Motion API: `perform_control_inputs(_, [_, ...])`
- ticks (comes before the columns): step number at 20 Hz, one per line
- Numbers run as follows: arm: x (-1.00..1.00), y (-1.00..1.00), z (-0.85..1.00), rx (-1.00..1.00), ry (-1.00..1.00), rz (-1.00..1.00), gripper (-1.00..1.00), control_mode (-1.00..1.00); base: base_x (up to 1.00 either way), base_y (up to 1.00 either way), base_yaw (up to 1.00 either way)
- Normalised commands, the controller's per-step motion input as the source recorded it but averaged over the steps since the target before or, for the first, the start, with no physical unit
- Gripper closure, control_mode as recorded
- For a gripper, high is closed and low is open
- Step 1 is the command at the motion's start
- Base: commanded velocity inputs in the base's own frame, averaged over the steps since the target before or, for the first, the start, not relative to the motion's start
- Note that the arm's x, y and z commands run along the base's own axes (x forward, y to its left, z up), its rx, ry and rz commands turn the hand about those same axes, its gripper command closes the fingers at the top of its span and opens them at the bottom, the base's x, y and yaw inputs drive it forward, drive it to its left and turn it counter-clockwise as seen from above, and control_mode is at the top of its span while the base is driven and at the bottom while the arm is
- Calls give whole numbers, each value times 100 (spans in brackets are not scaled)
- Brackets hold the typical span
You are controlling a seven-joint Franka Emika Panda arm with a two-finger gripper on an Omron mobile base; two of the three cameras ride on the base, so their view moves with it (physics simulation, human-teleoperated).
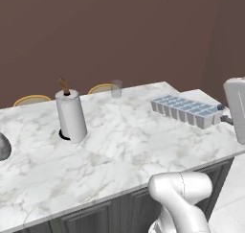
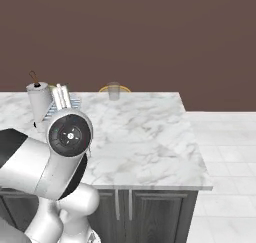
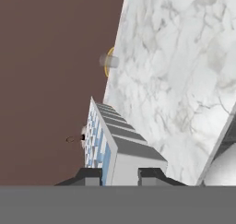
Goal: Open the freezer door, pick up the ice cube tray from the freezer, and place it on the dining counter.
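Observation:
The pale blue-grey ice cube tray (image 1: 185, 110) sits low over the right end of the white marble dining counter (image 1: 124, 143). I cannot tell whether it touches the slab. My gripper (image 1: 221, 111) holds the tray's right end, its fingers shut on the rim. In the hand view the tray (image 3: 115, 142) runs away from the gripper (image 3: 120, 176), clamped between the two dark fingertips (image 3: 90, 174), with the counter (image 3: 184, 57) beyond it. In the right base view the tray (image 2: 67, 103) peeks out behind my arm. The freezer and its door are out of view.
A paper towel roll (image 1: 72, 116) stands on the counter's left half. A glass (image 1: 116, 88) is at the far edge, with yellow chair backs (image 1: 101, 88) behind it. A grey object (image 1: 2, 146) sits at the left edge. Bare marble lies between roll and tray.

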Motion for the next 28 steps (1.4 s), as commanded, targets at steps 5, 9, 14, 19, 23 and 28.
perform_control_inputs(5, [48, 0, -53, 0, 0, 5, 100, -100, 0, 0, 0])
perform_control_inputs(9, [42, 0, -52, 0, 0, 3, 100, -100, 0, 0, 0])
perform_control_inputs(14, [38, 0, -40, 0, 6, 2, 100, -100, 0, 0, 0])
perform_control_inputs(19, [48, 0, -9, 0, 10, 0, 100, -100, 0, 0, 0])
perform_control_inputs(23, [59, 0, -13, 0, 8, 0, 100, -100, 0, 0, 0])
perform_control_inputs(28, [58, 0, -17, 0, 5, 0, 100, -100, 0, 0, 0])
